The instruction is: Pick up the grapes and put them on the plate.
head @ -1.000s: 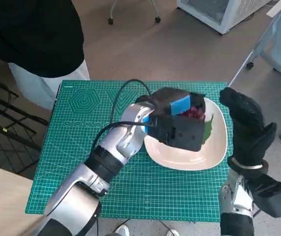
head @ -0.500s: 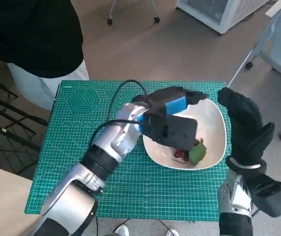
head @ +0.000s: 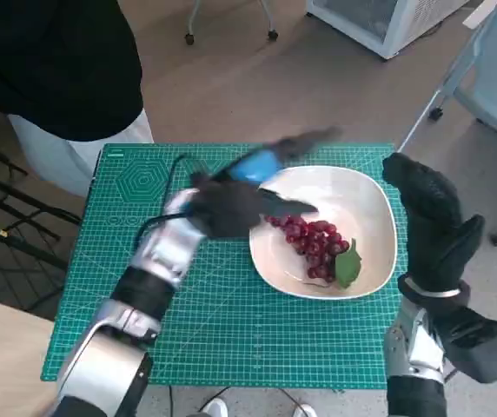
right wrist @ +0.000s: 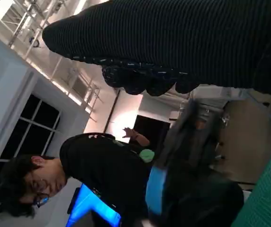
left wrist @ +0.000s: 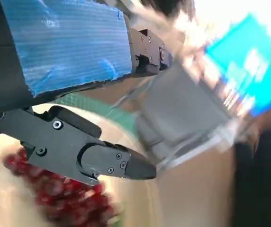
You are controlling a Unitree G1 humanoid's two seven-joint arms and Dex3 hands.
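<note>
Grapes [head: 314, 246] are down on the plate [head: 372, 201] and the left hand [head: 235, 201] swings clear, fingers [left wrist: 108, 161] apart, empty. Right hand [head: 431, 224] hovers beside the rim, fingers unclear. Soft, bruisable fruit; best lifted by the stem.

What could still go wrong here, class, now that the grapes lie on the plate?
1. The left hand is blurred, so moving, well above the plate edge; if it dips, it might clip the rim and shift the plate.
2. The grapes lie toward the plate's near side, by the leaf; a knock could roll them off onto the green mat.
3. The right hand is raised beside the plate and could bump it.
</note>
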